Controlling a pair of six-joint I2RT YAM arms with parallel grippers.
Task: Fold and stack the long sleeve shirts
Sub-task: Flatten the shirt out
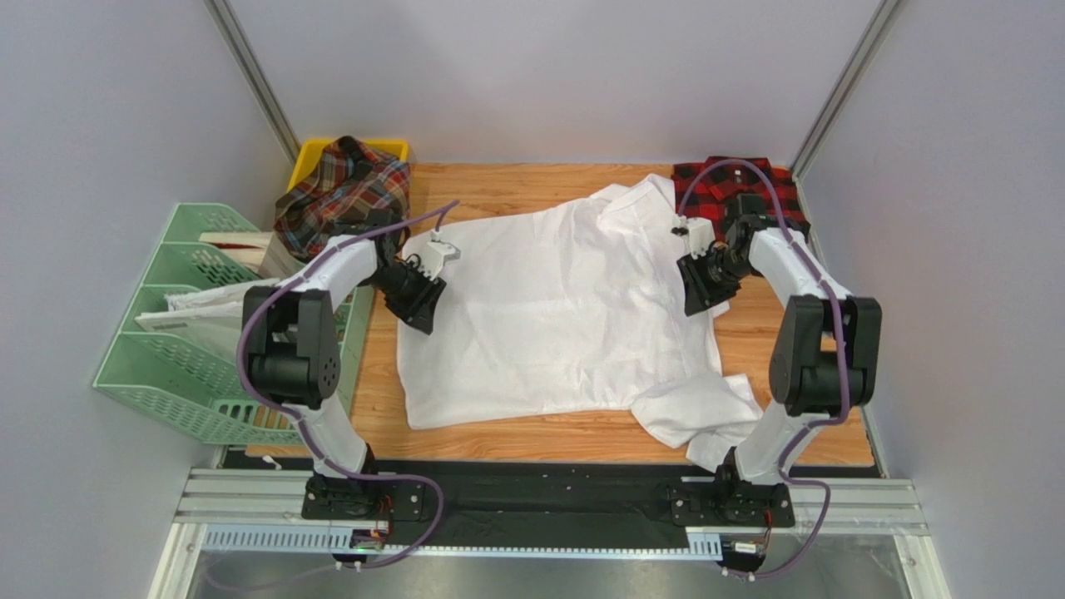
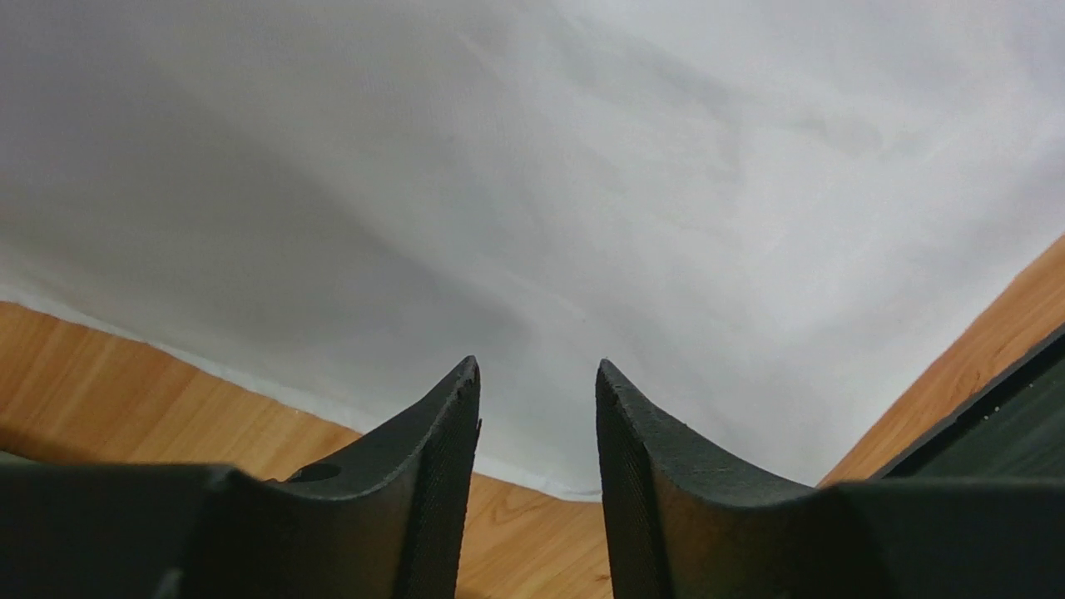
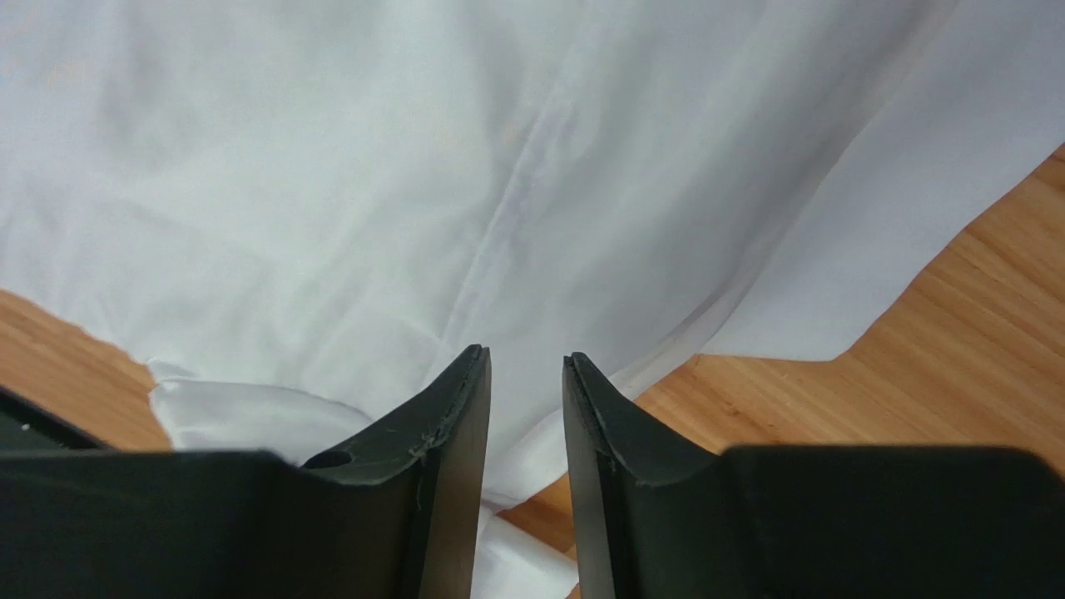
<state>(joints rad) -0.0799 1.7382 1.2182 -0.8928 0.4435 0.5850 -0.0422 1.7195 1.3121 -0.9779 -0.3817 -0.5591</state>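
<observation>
- Your wooden table [image 1: 525,439] carries the white shirt [image 1: 563,312], spread mostly flat across its middle, collar at the far side, one sleeve bunched at the near right.
- The tartan shirt [image 1: 344,194] sits heaped in the yellow bin [image 1: 313,152], far left.
- The red-and-black checked shirt [image 1: 713,187] lies at the far right corner.
- Your left gripper [image 2: 538,368] is at the white shirt's left edge, jaws slightly parted and gripping nothing.
- Your right gripper [image 3: 526,360] is over the right edge, with a narrow gap and nothing gripped.
</observation>
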